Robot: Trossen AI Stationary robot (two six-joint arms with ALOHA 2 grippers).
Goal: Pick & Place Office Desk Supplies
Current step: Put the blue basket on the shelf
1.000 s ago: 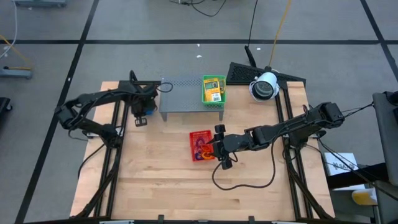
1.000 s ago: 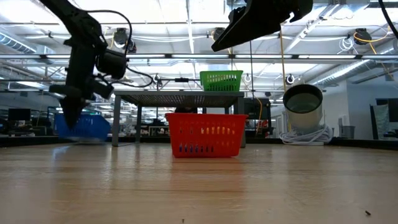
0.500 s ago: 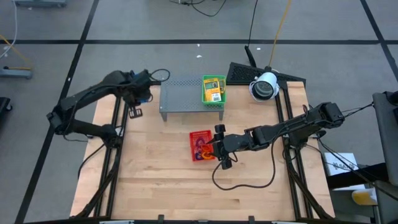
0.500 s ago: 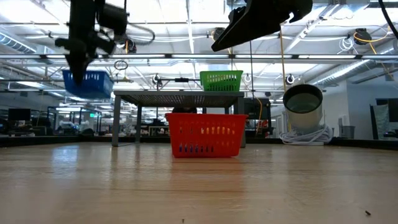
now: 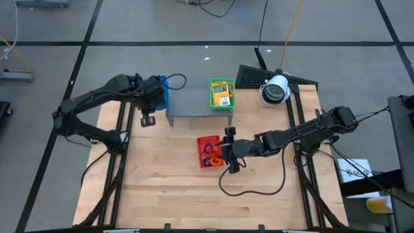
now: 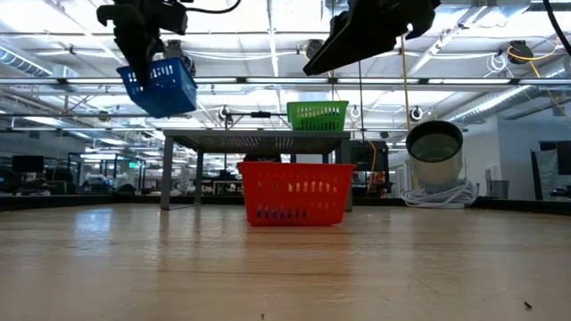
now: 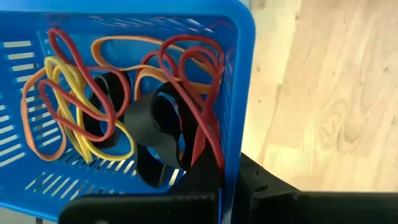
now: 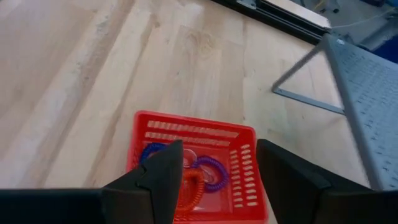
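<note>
Okay, my left gripper is clamped on the blue basket of rubber bands, airborne at the rack's nine o'clock; right gripper gapes empty at the red basket's three o'clock.

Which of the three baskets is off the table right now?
The blue basket: the left gripper holds it in the air beside the grey rack. The green basket sits on that rack; the red basket stands on the table.
</note>
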